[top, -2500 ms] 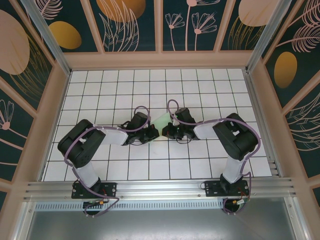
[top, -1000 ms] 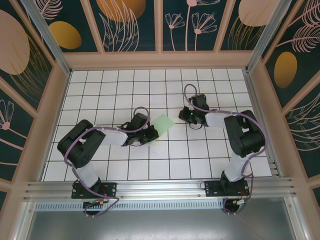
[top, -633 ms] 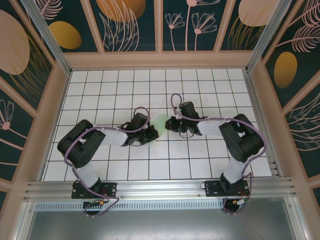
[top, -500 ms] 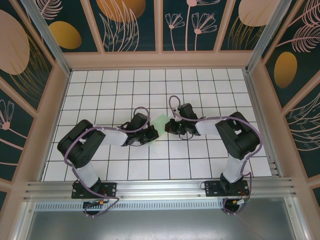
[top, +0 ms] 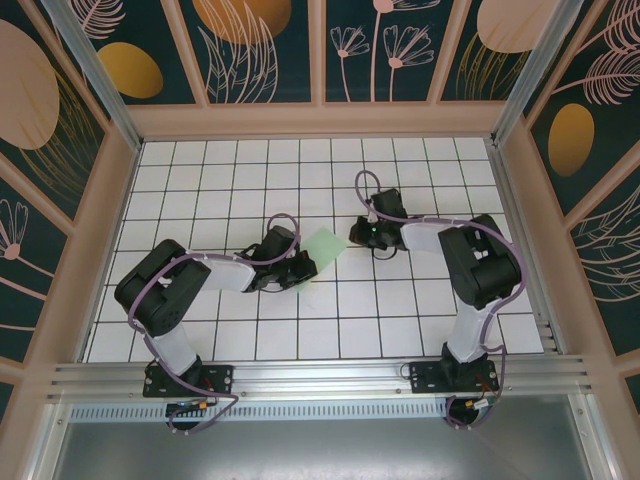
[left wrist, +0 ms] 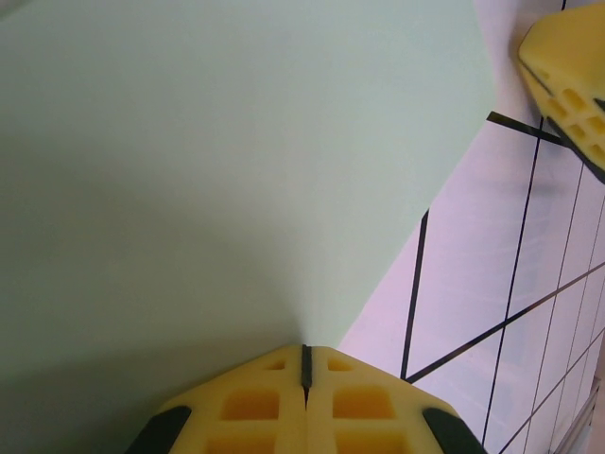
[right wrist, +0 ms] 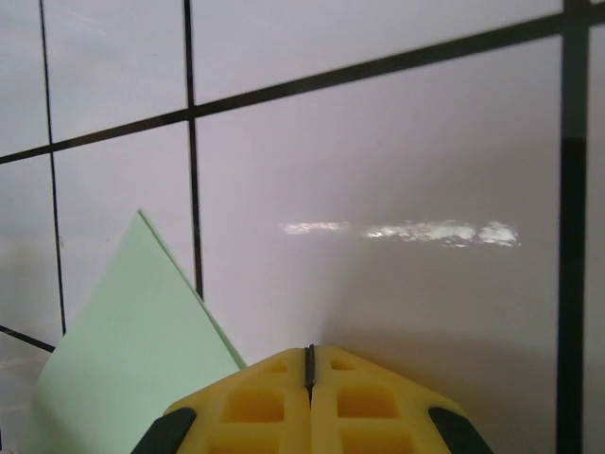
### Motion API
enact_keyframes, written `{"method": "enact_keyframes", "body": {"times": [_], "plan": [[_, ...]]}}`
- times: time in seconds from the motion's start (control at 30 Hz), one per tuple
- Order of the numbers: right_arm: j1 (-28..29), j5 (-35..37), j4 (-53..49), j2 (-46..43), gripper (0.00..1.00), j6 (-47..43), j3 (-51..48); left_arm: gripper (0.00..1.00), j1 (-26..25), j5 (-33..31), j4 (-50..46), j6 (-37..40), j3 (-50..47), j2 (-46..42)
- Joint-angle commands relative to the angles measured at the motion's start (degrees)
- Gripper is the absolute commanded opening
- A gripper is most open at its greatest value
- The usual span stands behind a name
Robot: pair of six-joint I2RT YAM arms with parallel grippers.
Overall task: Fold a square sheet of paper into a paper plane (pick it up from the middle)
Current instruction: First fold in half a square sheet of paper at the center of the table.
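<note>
The square sheet of paper (top: 325, 243) lies flat on the tiled floor as a pale mint-green diamond between the two arms. My left gripper (top: 304, 268) is shut, its yellow tips (left wrist: 304, 355) resting on the sheet's near-left part. The paper (left wrist: 217, 161) spreads out ahead of those tips, and nothing shows in the slit between them. My right gripper (top: 356, 235) is shut too, just right of the sheet on bare tile. Its tips (right wrist: 309, 355) sit beside the paper's corner (right wrist: 123, 359) without touching it. A right finger (left wrist: 567, 66) shows in the left wrist view.
The floor is white tiles with black grid lines (top: 400, 310). Wooden frame walls (top: 100, 230) enclose it on three sides. An aluminium rail (top: 320, 375) carries the arm bases along the near edge.
My right gripper swept in toward the sheet's right side, then drew back up and to the right. The left arm and the paper have stayed in place.
</note>
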Motion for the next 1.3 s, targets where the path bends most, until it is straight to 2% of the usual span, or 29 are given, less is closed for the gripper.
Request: {"method": "enact_keyframes", "body": {"times": [0.0, 0.33, 0.53, 0.77, 1.07, 1.27], "plan": [[3.92, 0.57, -1.52, -4.3, 0.03, -1.31, 1.12, 0.0, -0.42, -2.37, -8.82, 1.13, -1.91, 0.88], [7.11, -8.0, 2.73, 0.54, 0.04, 2.89, -1.52, 0.0, -0.34, -2.27, -8.28, 1.17, -0.36, 0.44], [6.95, -5.28, -0.91, 3.91, 0.04, 1.52, -0.28, 0.0, -0.42, -2.7, -9.35, 3.8, 2.3, -1.11], [6.0, -4.78, -2.44, 6.2, 0.03, -1.02, 1.37, 0.09, -0.41, -4.37, -9.53, 9.71, 8.13, -3.81], [4.01, -7.04, -3.38, 8.3, 0.04, -3.87, 4.45, 0.08, -0.39, -2.73, -6.02, 9.83, 12.43, 3.78], [3.95, -7.23, -3.38, 8.92, 0.04, -3.48, 3.88, 0.06, -0.31, -2.88, -6.29, 9.21, 10.48, 4.63]]}}
